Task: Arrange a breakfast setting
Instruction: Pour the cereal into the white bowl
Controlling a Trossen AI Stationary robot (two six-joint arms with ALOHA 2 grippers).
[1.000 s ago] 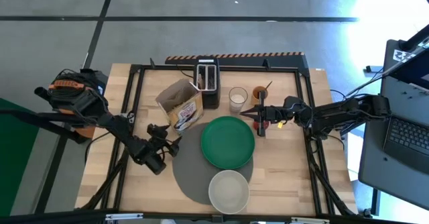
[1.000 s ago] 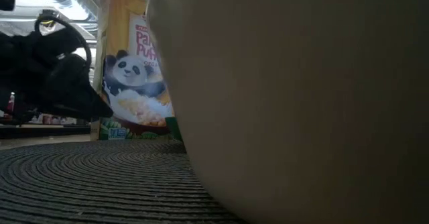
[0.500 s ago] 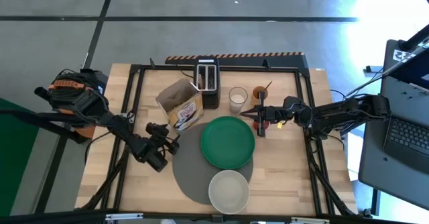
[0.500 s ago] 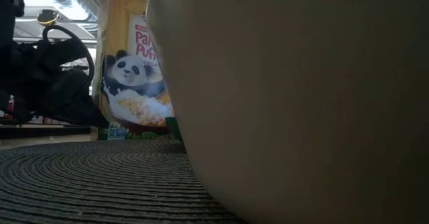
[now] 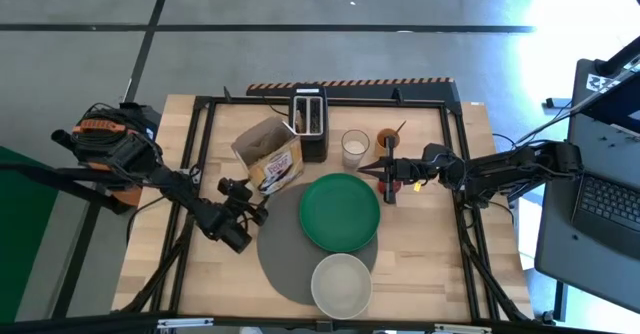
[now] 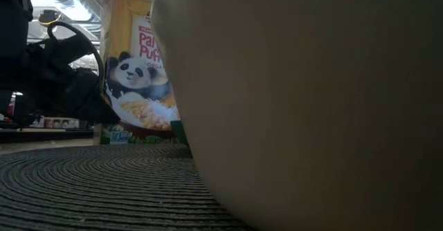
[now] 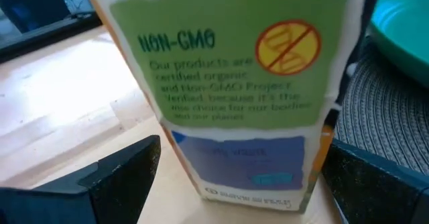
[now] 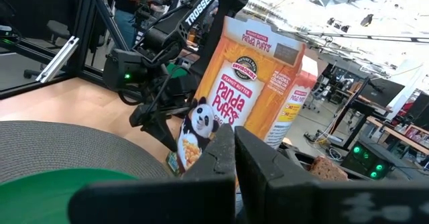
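The left gripper (image 5: 243, 199) had crept forward over the last second, a little closer to the foot of the cereal box (image 5: 270, 157), its fingers (image 7: 100, 177) spread wide with the box's lower panel standing just ahead, between them but not yet touched. That closing-in suggested a grasp on the box was the step in hand, presumably to pour cereal. To that gripper's side lay the grey mat (image 5: 280, 254), carrying the green plate (image 5: 340, 212) and, nearer the desk's front edge, the pale bowl (image 5: 341, 284), which looked empty. The right gripper (image 5: 388, 179) had not shifted; it hung high beyond the far rim of the plate, fingers pressed together, with something red beside it that may have been the apple, though too small to tell. A toast slice (image 8: 326, 166) showed in the toaster (image 5: 309, 120) behind the box. The setting was barely begun.
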